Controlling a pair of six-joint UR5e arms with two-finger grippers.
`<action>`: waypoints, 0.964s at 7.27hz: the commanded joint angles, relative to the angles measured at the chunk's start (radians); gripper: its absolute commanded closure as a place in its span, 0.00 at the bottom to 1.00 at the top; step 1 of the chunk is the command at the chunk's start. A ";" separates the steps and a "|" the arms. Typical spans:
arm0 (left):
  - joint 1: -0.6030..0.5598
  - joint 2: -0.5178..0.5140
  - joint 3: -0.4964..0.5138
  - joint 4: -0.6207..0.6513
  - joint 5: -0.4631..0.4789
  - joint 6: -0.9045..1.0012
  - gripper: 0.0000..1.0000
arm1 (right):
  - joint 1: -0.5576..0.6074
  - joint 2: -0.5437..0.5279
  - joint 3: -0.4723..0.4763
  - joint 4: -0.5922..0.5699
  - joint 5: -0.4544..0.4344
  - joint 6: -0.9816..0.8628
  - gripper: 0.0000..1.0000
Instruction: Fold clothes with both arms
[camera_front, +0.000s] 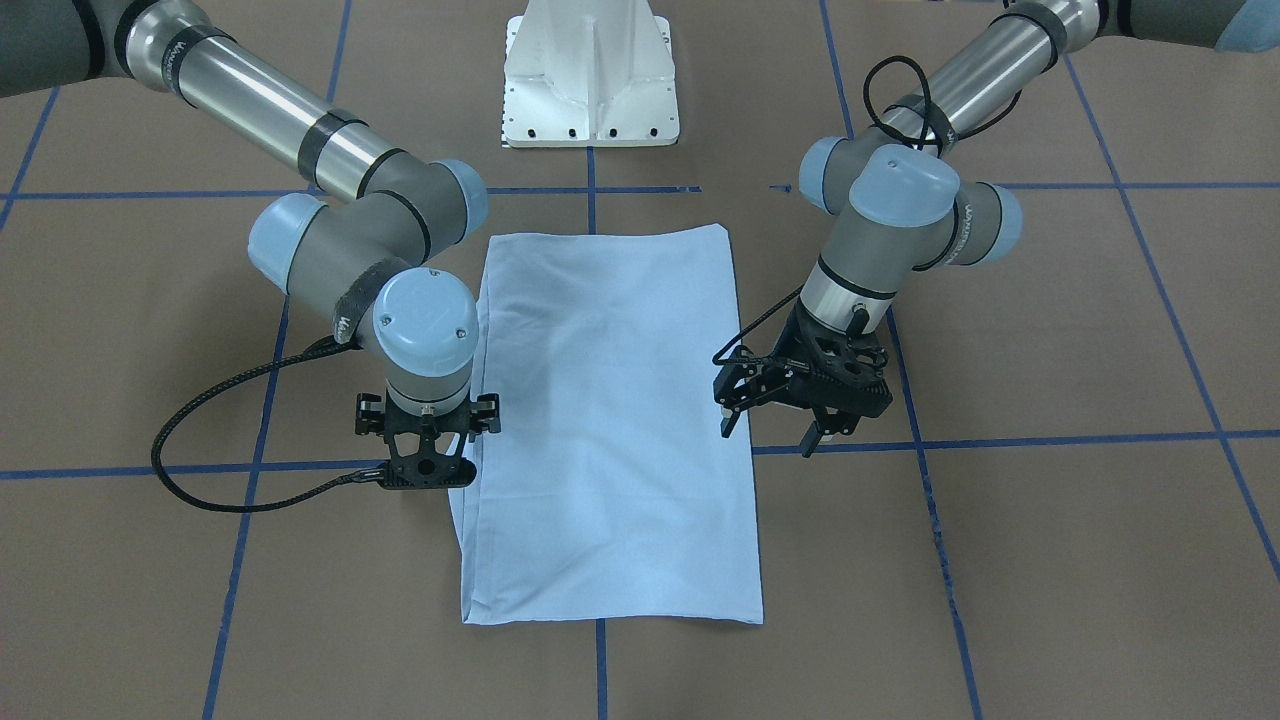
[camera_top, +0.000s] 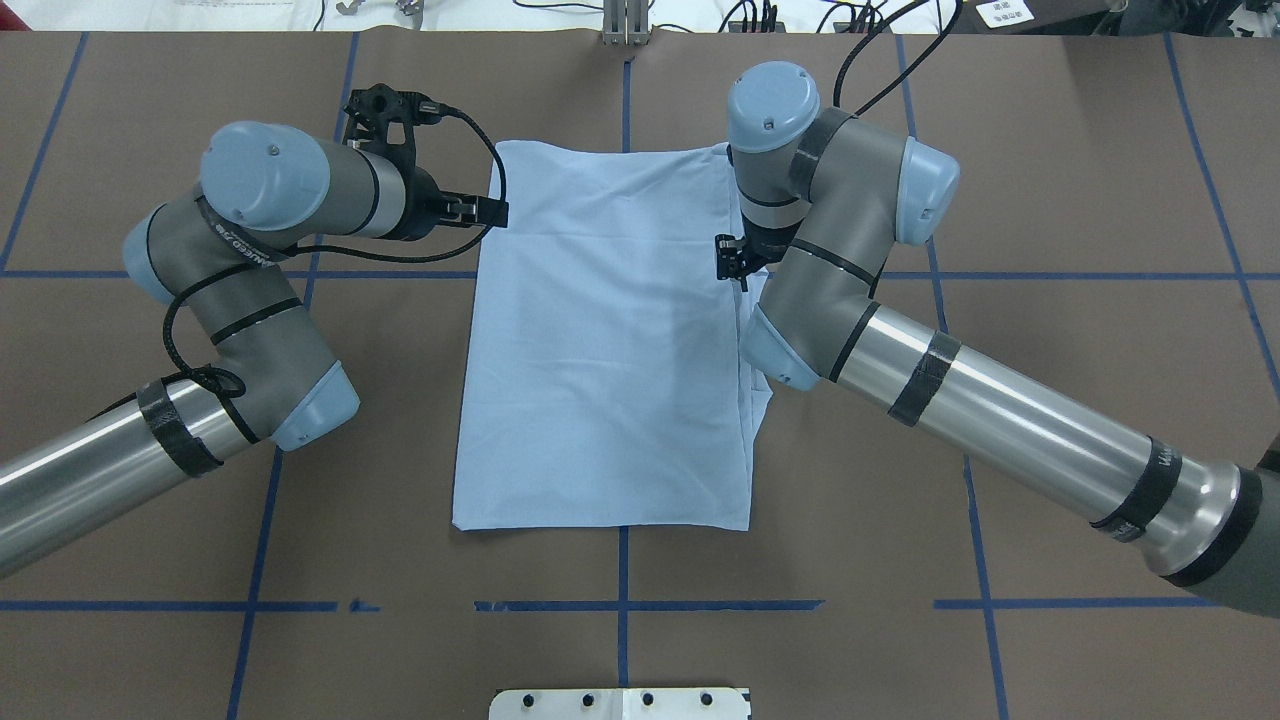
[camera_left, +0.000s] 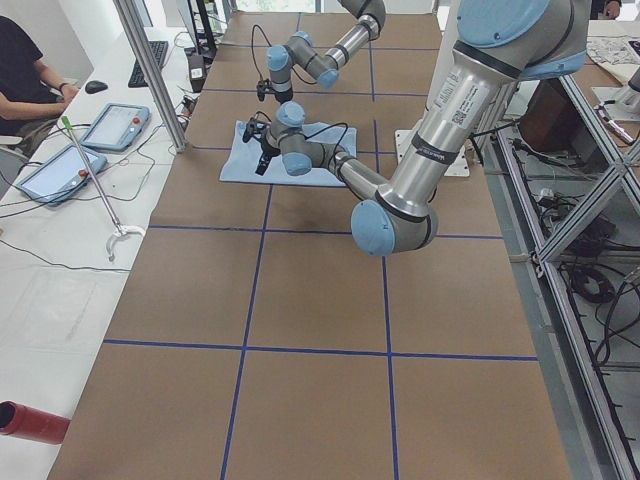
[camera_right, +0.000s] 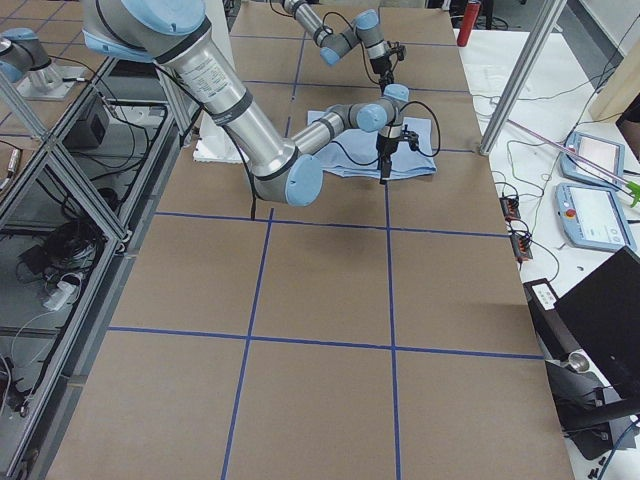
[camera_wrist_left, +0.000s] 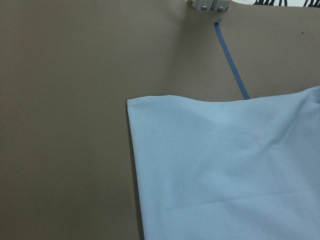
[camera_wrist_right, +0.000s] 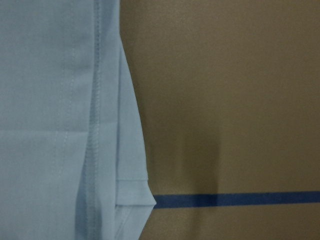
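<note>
Matt cloth T-shirt (camera_front: 610, 420), matt brown paper-like table (camera_front: 1050, 330), shiny metal-tubed arms (camera_front: 260, 100)

Left arm (camera_front: 960, 95): reaches in from the robot's side of the counter (camera_front: 1100, 330) with the elbow bent. The wrist is tilted, so the left end effector (camera_front: 772, 428) slants downward. Its two fingers (camera_front: 728, 420) stand apart, with nothing between them.

Right arm (camera_front: 260, 110): mirrors this reach, with the last wrist joint upright and the right end effector (camera_front: 428, 450) aimed straight down. Its two fingers stand wide apart.
</note>
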 joint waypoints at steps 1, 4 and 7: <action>-0.001 0.003 0.001 0.000 0.000 0.001 0.00 | 0.028 0.024 0.003 0.001 0.006 -0.009 0.00; -0.003 0.013 -0.025 0.012 -0.163 -0.119 0.00 | 0.038 0.008 0.125 0.017 0.015 0.006 0.00; 0.064 0.117 -0.248 0.157 -0.184 -0.463 0.00 | 0.024 -0.285 0.594 0.012 0.130 0.157 0.00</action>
